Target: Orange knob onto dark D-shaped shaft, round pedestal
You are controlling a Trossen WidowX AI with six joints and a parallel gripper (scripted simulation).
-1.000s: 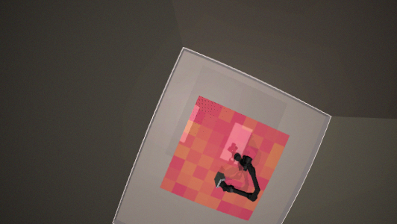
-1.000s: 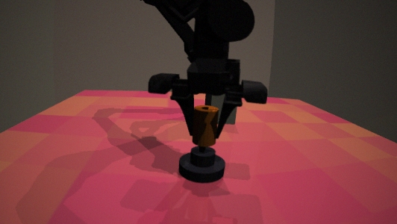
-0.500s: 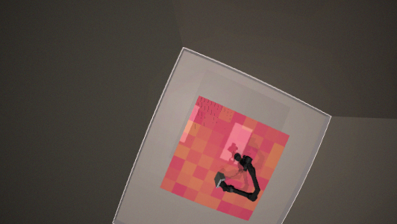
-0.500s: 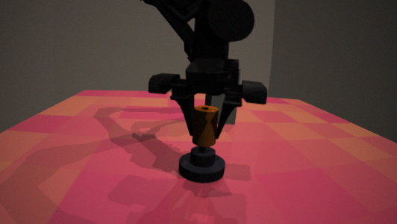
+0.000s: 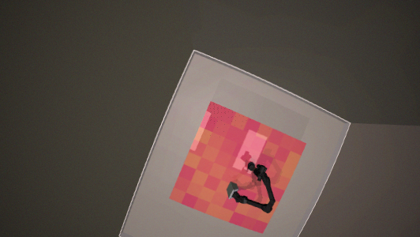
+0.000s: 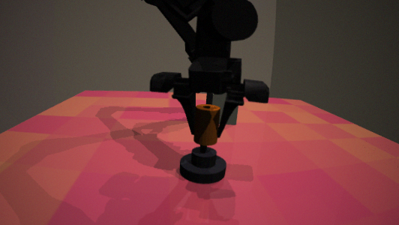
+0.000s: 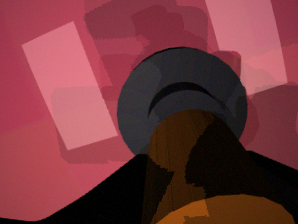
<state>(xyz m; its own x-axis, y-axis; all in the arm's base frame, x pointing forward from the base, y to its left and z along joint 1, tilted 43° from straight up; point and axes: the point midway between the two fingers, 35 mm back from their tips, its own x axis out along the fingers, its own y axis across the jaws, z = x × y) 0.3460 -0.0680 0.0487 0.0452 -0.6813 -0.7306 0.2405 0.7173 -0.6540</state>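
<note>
The orange knob (image 6: 207,127) (image 7: 170,132) is held between the fingers of my gripper (image 6: 206,135) (image 7: 194,163), which is shut on it. The knob is nearly upright, leaning slightly in the exterior view, with the hole in its top showing. It is right above the round pedestal (image 6: 187,169) (image 7: 134,102), a dark wide disc with a narrower step. A short piece of the dark shaft (image 6: 203,148) shows between the knob's lower end and the step, so the knob is not touching the pedestal. Whether the shaft's tip is inside the hole is hidden.
The black arm (image 5: 270,193) reaches from its grey base block (image 5: 232,189) over the pink and orange checked tabletop (image 5: 189,159). Arm shadows and pale light patches fall on the tabletop around the pedestal. The grey floor (image 5: 174,130) surrounds the tabletop.
</note>
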